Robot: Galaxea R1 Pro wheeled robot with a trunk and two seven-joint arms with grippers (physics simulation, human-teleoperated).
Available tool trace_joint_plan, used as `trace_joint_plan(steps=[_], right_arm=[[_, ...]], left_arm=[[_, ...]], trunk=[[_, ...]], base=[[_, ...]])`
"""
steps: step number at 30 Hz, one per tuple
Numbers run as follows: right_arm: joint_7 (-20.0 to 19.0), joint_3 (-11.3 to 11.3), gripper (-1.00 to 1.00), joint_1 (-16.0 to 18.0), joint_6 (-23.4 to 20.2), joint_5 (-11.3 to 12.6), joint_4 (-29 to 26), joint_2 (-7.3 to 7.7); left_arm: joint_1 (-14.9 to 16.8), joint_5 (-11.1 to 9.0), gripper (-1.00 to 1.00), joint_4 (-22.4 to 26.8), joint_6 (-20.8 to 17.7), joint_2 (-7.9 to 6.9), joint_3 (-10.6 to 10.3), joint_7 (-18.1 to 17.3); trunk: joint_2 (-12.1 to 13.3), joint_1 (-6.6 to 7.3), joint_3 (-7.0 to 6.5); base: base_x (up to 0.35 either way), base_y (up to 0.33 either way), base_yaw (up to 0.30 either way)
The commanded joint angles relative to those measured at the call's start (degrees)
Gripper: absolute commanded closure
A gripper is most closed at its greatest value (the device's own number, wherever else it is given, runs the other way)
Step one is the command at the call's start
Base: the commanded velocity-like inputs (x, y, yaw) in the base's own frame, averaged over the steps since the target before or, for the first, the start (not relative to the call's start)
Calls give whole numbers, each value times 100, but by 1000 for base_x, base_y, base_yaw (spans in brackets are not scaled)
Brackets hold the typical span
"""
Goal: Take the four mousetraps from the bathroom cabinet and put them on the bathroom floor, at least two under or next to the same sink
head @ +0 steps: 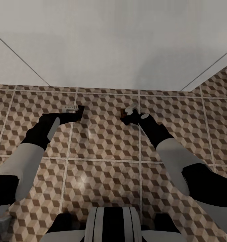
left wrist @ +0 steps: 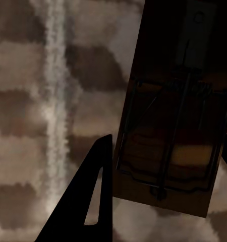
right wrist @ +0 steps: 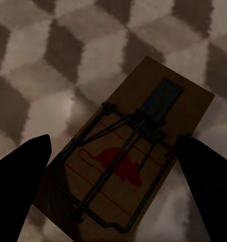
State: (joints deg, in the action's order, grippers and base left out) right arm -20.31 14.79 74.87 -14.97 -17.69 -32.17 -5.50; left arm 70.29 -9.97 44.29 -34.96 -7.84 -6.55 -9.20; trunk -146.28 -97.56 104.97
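Nearest the head camera, striped black-and-white trunk (head: 112, 224) at the bottom edge, with both white-and-black arms reaching forward over the cube-patterned bathroom floor (head: 103, 174). Left gripper (head: 76, 112) low over the tiles, pinching a mousetrap (head: 69, 108) seen as a dark brown sliver at the fingertips. Right gripper (head: 128, 116) just right of centre, closed on a second mousetrap (head: 130, 108) tilted upward. Beyond, a broad plain white surface (head: 113, 43) meeting the floor. From the left wrist, dark mousetrap (left wrist: 170, 141) clamped between black fingers (left wrist: 91, 201), close over blurred tiles (left wrist: 38, 126). From the right wrist, mousetrap (right wrist: 128, 161) with red mouse print and wire spring held between two dark fingers (right wrist: 17, 186), floor (right wrist: 53, 55) behind.
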Motion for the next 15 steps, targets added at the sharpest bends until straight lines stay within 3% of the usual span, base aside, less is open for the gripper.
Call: trace_joint_plan(steps=[1,10,15], right_arm=[[-27,-2,100,1,-23,-60,-11,1],[-32,-10,100,1,-23,-60,-9,30],[-40,-11,100,1,-23,-54,-9,139]], left_arm=[[2,-46,100,4,-28,-7,-22,33],[2,-44,100,-7,-27,-7,-22,33],[2,-44,100,-8,-28,0,-22,33]], trunk=[[-1,1,3],[-1,1,3],[-1,1,3]], base=[[1,0,0],[91,0,0],[97,0,0]])
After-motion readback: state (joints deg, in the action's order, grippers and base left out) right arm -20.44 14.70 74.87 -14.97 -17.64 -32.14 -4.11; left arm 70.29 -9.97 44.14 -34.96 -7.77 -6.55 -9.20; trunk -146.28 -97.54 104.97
